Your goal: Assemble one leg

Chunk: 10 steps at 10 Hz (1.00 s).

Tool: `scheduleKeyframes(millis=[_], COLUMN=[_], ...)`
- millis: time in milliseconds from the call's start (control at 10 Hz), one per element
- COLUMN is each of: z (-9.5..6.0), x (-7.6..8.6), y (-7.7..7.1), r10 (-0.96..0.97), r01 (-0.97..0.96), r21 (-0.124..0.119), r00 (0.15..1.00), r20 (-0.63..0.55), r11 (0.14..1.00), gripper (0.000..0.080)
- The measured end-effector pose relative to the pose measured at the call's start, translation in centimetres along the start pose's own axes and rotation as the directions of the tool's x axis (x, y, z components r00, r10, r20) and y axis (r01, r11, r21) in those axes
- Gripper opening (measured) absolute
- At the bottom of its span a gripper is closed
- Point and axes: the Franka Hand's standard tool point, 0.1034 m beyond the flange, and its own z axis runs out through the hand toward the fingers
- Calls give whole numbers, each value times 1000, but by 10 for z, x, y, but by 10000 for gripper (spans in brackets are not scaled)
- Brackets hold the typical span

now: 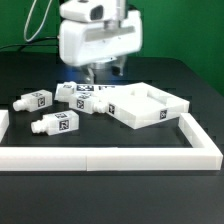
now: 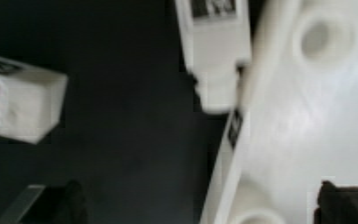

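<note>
Fingers point(image 2: 59, 206) spread wide with nothing gripped, poised over the dark desk point(image 2: 123, 150), white leg point(image 2: 211, 45) lying ahead and between them, just beside the square panel point(image 2: 309, 120), second leg point(image 2: 16, 95) off to one side

Exterior camera faces the arm point(image 1: 98, 40); wrist camera (close, downward) shares the panel point(image 1: 160, 113) and two legs point(image 2: 211, 50).
</note>
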Motion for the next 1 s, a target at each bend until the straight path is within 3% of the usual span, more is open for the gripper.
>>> scheduleKeyframes(millis=[100,200,300,700,900,1000], z=[11,21,26,28,51,58], x=[7,10,4,3,6,11], y=[-1,-3,-8,-9,-18,-15], r10=[21,18,16,19,77,88], r01=[-21,-20,-19,-21,-78,-89], r21=[-10,-37,-50,-40,-15,-7], r00=[1000,998,998,998,997,996], r20=[-22,-54,-65,-54,-27,-18], r11=[1000,999,999,999,997,996], gripper=[649,649,649,649,649,649])
